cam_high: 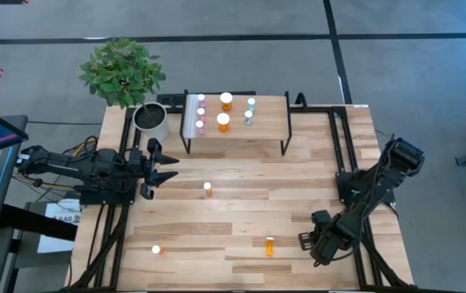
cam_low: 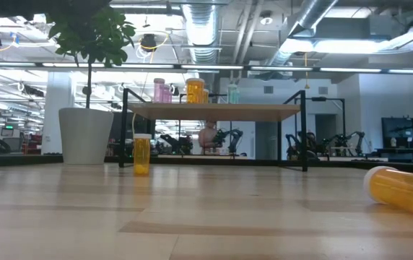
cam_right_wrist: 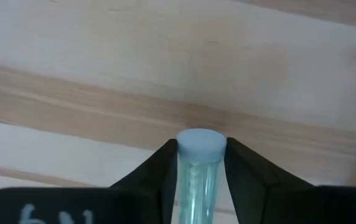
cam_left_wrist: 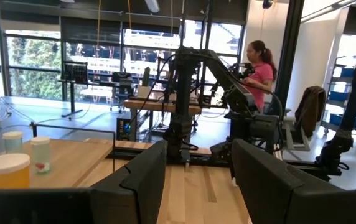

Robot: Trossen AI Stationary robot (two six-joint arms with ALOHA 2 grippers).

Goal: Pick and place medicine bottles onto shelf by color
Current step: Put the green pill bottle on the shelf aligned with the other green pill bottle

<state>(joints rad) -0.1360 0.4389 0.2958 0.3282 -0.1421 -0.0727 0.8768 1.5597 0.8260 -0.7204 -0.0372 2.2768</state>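
The shelf (cam_high: pixel 265 122) stands at the table's far middle. It bears three pink bottles (cam_high: pixel 200 112), two larger orange ones (cam_high: pixel 225 111) and two pale green ones (cam_high: pixel 250 110). A small orange bottle (cam_high: pixel 208 188) stands mid-table, another (cam_high: pixel 156 251) stands near the front left, and a third (cam_high: pixel 269 246) lies on its side near the front. My right gripper (cam_high: pixel 306 240) is at the front right, shut on a pale green bottle (cam_right_wrist: pixel 198 174). My left gripper (cam_high: pixel 158 167) is open and empty, left of the shelf. My right gripper pinches the pale green bottle's body (cam_right_wrist: pixel 196 180) just behind its white cap (cam_right_wrist: pixel 200 144) between its two fingers. The bottle lies flat across the fingers, with its cap end pointing sideways along the table top. It is not lifted yet.
A grey-white plant pot (cam_high: pixel 151 120) with a leafy plant (cam_high: pixel 121 72) stands at the far left beside the shelf. Black frame rails (cam_high: pixel 343 138) run along the table's right and left sides. A person (cam_left_wrist: pixel 259 68) stands beyond the table in the room.
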